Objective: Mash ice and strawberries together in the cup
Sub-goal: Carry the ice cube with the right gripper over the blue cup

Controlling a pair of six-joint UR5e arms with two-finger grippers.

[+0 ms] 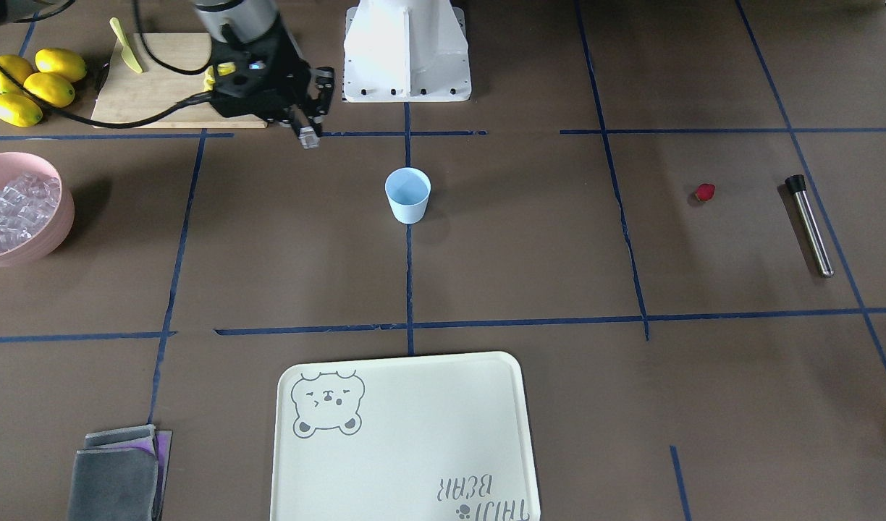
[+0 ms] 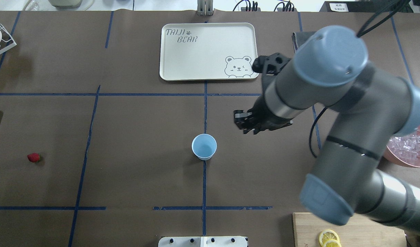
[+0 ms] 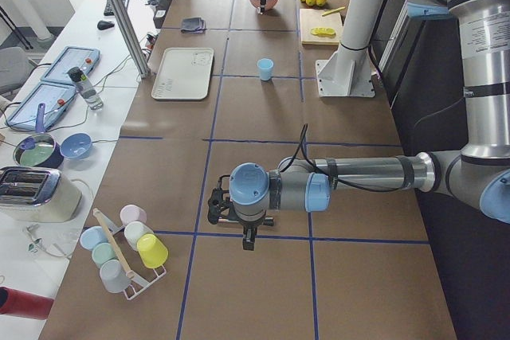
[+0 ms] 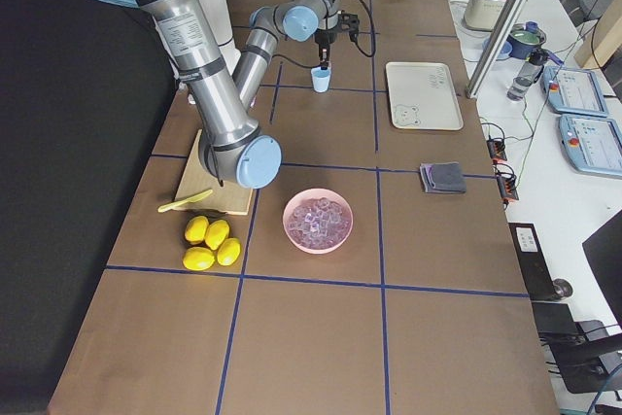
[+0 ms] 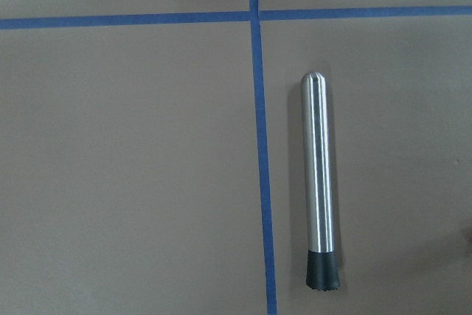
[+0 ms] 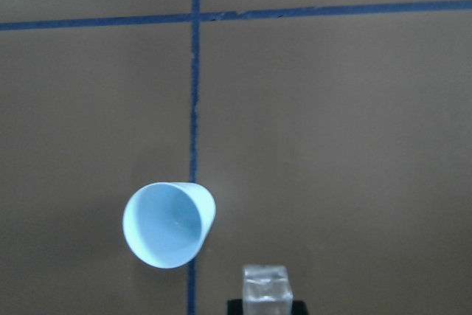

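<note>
Ice cube (image 6: 267,285) is pinched in the right gripper (image 1: 308,136), fingers closed on it, held above the table near the cup (image 6: 168,224) but not yet over it. Cup stands upright on the blue tape line and looks empty (nothing visible on its bottom). To do this step well: centre the cube over the mouth first, come down close to the rim, then release. A high drop could bounce the cube out or tip a light cup, IMO. Further off, strawberry (image 2: 33,157) lies on bare table, well apart on the left side. Muddler (image 5: 318,182) lies beyond it, under the left gripper (image 3: 249,238); can't tell whether those fingers are open or closed. Pink bowl (image 1: 61,223) w/ more ice sits far right.
</note>
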